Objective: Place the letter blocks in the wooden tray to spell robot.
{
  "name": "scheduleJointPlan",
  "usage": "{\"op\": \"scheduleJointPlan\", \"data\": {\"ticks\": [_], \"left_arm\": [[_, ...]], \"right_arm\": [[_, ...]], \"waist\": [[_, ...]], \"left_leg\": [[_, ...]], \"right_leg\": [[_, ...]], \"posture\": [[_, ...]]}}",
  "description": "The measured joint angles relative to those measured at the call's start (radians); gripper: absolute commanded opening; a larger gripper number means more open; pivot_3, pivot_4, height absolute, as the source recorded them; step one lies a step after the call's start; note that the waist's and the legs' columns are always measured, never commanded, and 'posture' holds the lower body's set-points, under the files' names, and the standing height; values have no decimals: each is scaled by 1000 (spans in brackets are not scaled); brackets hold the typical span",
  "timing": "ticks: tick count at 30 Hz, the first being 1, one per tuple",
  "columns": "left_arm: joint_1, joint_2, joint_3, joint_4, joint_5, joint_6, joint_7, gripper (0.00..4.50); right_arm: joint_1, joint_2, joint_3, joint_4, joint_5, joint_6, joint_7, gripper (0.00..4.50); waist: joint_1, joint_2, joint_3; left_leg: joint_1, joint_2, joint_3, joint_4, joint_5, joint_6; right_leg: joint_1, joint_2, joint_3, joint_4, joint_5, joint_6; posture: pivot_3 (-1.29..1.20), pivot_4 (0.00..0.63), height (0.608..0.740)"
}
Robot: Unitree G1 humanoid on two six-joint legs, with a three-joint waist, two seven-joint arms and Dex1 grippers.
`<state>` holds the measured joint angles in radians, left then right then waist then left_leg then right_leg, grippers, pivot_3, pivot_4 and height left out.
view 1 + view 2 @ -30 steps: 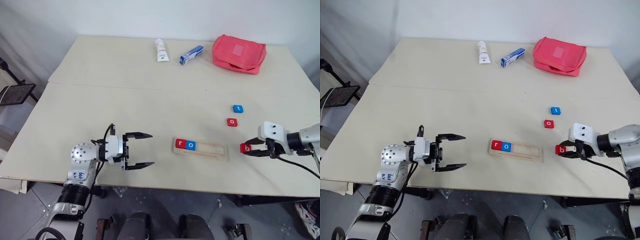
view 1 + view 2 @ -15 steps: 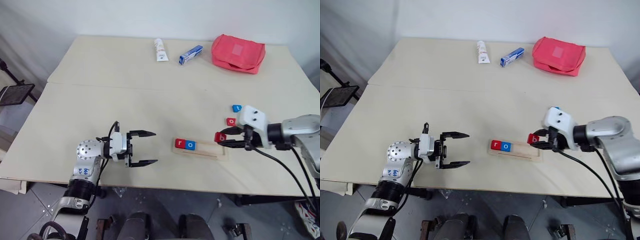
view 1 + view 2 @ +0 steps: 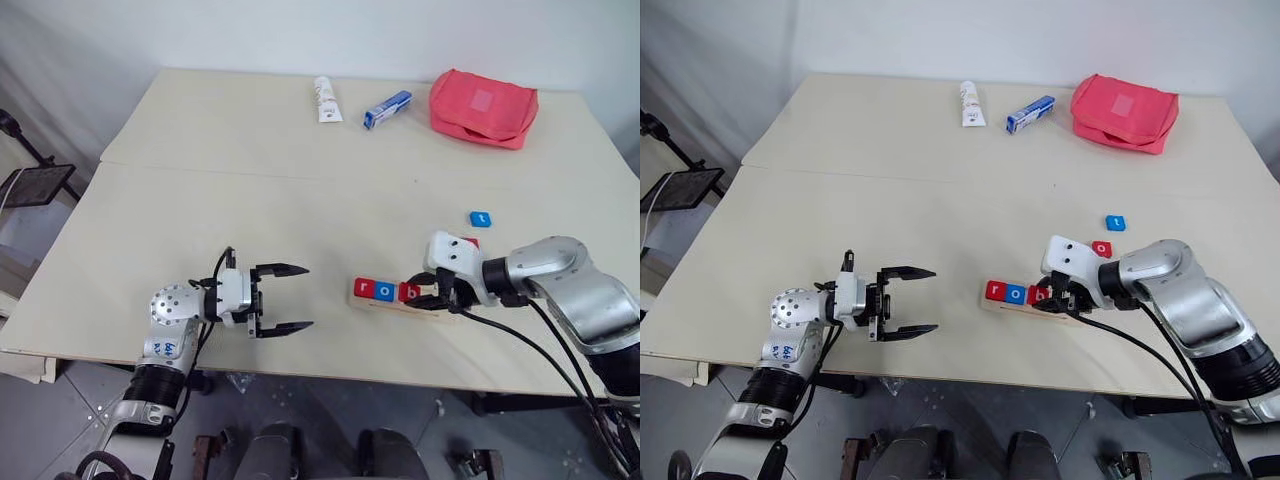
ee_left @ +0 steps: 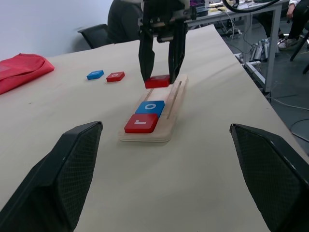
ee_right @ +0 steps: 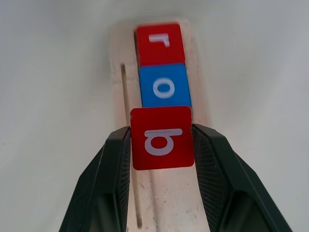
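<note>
- On the pale tabletop (image 3: 250, 215), the wooden tray (image 3: 437, 304) holds "r" and "o" blocks at its left end.
- The right claw (image 5: 161, 140), clamped on the red "b" block (image 5: 161, 137), should lower it squarely, touching the "o".
- The left claw (image 3: 290, 298) hangs apart, idle.

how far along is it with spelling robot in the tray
Two of five are done: the red "r" tile and blue "o" tile sit side by side at one end of the pale grooved wooden tray. In hand: the right claw is shut on the red "b" tile, held just past the "o". Left: the small red tile and blue "t" tile, lying on the table. The left claw is open and empty.
</note>
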<state>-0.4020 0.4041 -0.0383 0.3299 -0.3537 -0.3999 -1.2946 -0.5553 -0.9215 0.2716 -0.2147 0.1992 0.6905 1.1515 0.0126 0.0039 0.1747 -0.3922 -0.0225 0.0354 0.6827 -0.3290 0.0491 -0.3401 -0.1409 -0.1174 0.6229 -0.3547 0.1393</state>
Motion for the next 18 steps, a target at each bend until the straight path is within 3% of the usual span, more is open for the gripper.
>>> {"op": "scheduleJointPlan", "data": {"ticks": [10, 18], "left_arm": [[14, 5, 0, -9, 0, 6, 16, 4500], [14, 5, 0, -9, 0, 7, 17, 4500]], "right_arm": [[-26, 31, 32, 61, -43, -34, -8, 1466], [-26, 31, 36, 58, -47, -37, 9, 4100]], "waist": [[-1, 0, 0], [-3, 0, 0]], "left_leg": [[0, 0, 0, 0, 0, 0], [0, 0, 0, 0, 0, 0]], "right_leg": [[0, 0, 0, 0, 0, 0], [0, 0, -1, 0, 0, 0]], "posture": [[0, 150, 740], [0, 150, 740]]}}
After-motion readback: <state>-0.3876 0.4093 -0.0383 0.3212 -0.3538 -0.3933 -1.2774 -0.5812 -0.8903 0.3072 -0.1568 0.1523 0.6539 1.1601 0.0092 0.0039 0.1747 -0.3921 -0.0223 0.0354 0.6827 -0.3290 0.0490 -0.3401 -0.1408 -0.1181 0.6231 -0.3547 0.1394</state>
